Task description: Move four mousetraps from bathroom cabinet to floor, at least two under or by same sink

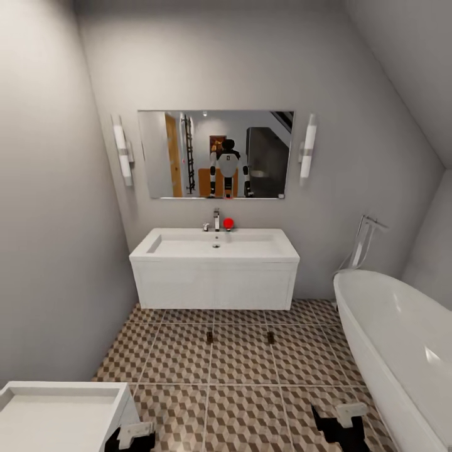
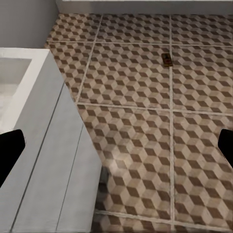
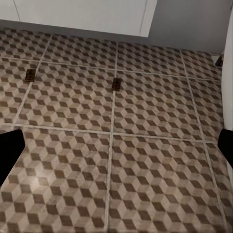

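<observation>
Two mousetraps [image 1: 209, 337] [image 1: 270, 337] lie on bathroom floor [image 1: 242, 358] before bathroom sink [image 1: 215, 248].

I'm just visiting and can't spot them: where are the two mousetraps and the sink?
left mousetrap [image 1: 209, 337], head view, its middle.
right mousetrap [image 1: 270, 337], head view, its middle.
bathroom sink [image 1: 188, 245], head view, bare basin floor.

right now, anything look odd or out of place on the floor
Two mousetraps lie on the floor in front of the sink: one and another, each on a grout line. Small dark pieces on patterned tile, easy to miss. Nothing spilled or damaged.
</observation>
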Tool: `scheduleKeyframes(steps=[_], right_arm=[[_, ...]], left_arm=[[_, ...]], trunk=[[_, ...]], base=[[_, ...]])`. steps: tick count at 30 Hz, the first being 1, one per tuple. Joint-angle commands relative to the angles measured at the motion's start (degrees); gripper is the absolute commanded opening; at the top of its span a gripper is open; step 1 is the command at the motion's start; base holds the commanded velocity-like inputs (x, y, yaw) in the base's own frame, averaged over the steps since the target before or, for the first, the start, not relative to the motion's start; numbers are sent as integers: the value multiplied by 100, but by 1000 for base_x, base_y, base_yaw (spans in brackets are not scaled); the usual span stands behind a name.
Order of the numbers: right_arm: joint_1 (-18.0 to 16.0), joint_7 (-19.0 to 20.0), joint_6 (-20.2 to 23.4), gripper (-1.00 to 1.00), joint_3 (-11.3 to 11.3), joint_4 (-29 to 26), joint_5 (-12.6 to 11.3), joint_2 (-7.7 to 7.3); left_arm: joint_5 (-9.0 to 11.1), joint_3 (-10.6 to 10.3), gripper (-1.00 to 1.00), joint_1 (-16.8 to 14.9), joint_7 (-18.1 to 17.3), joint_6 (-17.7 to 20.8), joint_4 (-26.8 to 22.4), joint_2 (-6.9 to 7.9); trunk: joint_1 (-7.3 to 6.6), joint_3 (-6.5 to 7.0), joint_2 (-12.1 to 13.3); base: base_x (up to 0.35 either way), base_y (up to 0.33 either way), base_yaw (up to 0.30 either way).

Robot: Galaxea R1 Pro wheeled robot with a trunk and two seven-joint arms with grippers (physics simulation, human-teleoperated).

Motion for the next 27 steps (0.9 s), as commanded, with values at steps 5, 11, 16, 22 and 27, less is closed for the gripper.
scheduleKeyframes(steps=[5, 11, 16, 22, 27], right_arm=[[133, 52, -46, 100, 21, 24, -66, 0], [297, 52, -123, 100, 21, 24, -68, 0], [436, 49, -236, 100, 21, 24, -68, 0], [639, 33, -604, 100, 21, 24, -117, 0], [732, 28, -709, 100, 21, 24, -151, 0]], left_arm=[[2, -6, 100, 111, 13, -149, 24, 4], [25, 6, 100, 220, 18, -197, 24, 33], [263, 10, 100, 296, 14, -275, 24, 48], [486, 11, 100, 359, 13, -410, 24, 57], [521, 2, 100, 384, -4, -377, 24, 37]], trunk=[[-107, 79, 191], [-239, 187, 432], [-349, 276, 632], [-437, 348, 793], [-437, 348, 793]], base=[[0, 0, 0], [0, 0, 0], [0, 0, 0], [0, 0, 0], [0, 0, 0]])
